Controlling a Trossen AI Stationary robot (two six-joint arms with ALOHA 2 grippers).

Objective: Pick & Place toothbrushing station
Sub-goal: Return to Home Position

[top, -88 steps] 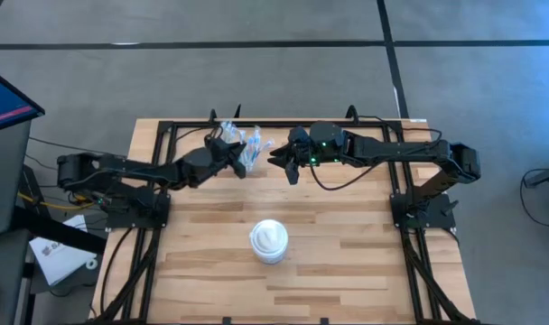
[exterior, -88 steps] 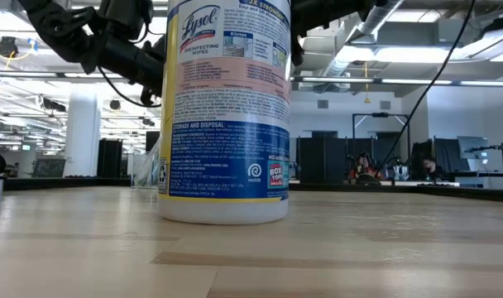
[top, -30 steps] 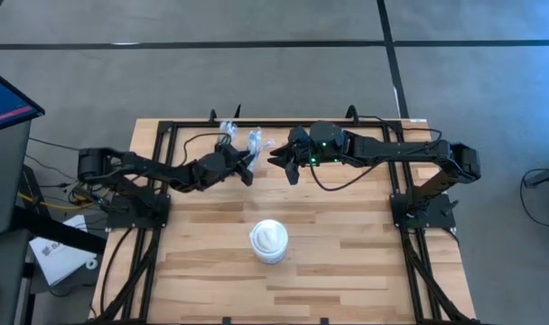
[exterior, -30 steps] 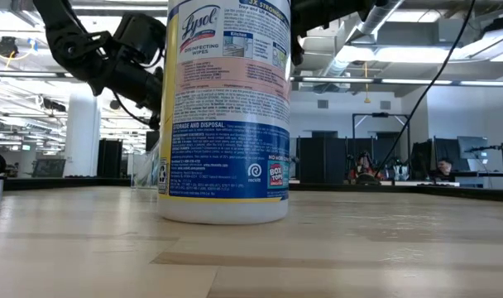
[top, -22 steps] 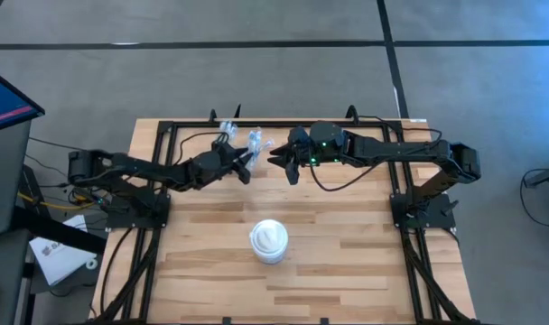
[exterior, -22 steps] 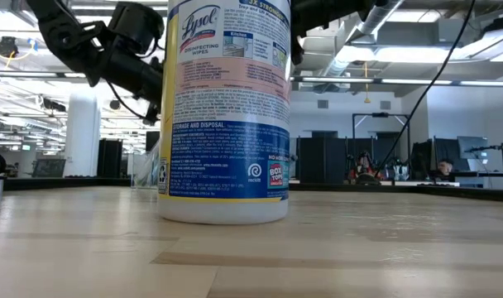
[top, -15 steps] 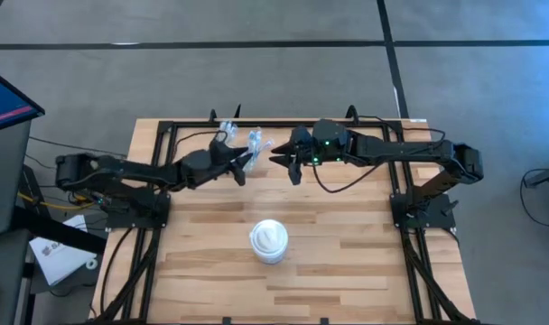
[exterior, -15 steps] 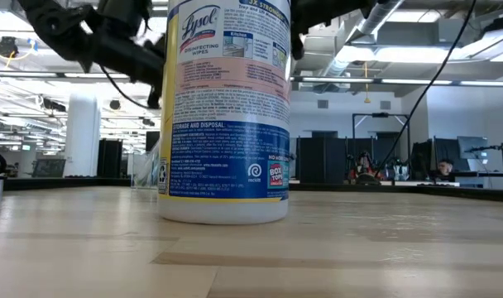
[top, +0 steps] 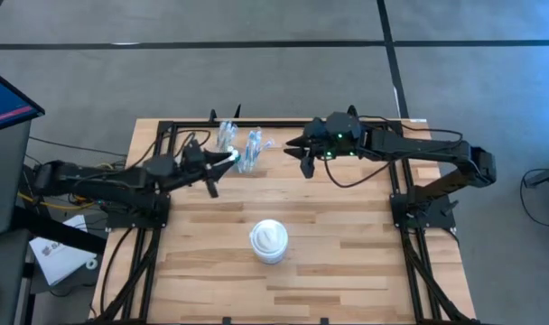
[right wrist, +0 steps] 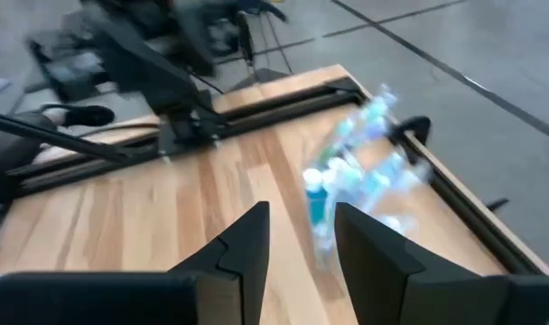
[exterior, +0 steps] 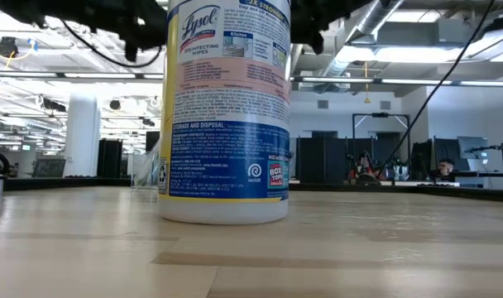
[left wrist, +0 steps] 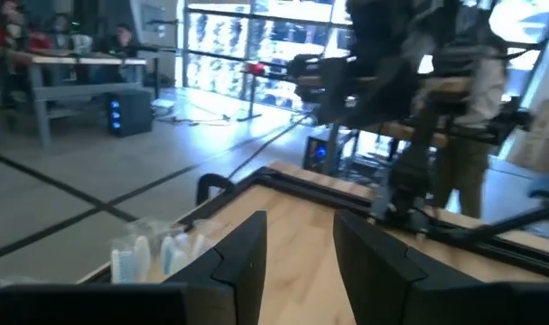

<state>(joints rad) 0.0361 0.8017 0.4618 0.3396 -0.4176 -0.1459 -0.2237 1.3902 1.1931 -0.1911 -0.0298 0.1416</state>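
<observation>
Two small clear cups point(top: 227, 135) point(top: 253, 144) holding pastel toothbrushes and white-capped tubes stand on their bases near the table's far edge. They also show in the right wrist view as cups point(right wrist: 351, 185), blurred, and in the left wrist view as cups point(left wrist: 157, 253). My left gripper point(top: 222, 170) hovers open to the left of the cups, clear of them, with nothing between its fingers point(left wrist: 243, 262). My right gripper point(top: 295, 155) hovers open to the right of the cups, its fingers point(right wrist: 243, 244) also bare.
A white round tub of wipes point(top: 268, 240) stands at mid-table and fills the middle of the low view as the tub point(exterior: 227, 108). A black frame point(top: 283, 124) runs along the table's far edge and sides. Bare wood lies on both sides of the tub.
My left gripper has drawn back from the cups toward the table's left edge and has risen. My right gripper has shifted a little toward the table's right and far edges. The cups stand where they were.
</observation>
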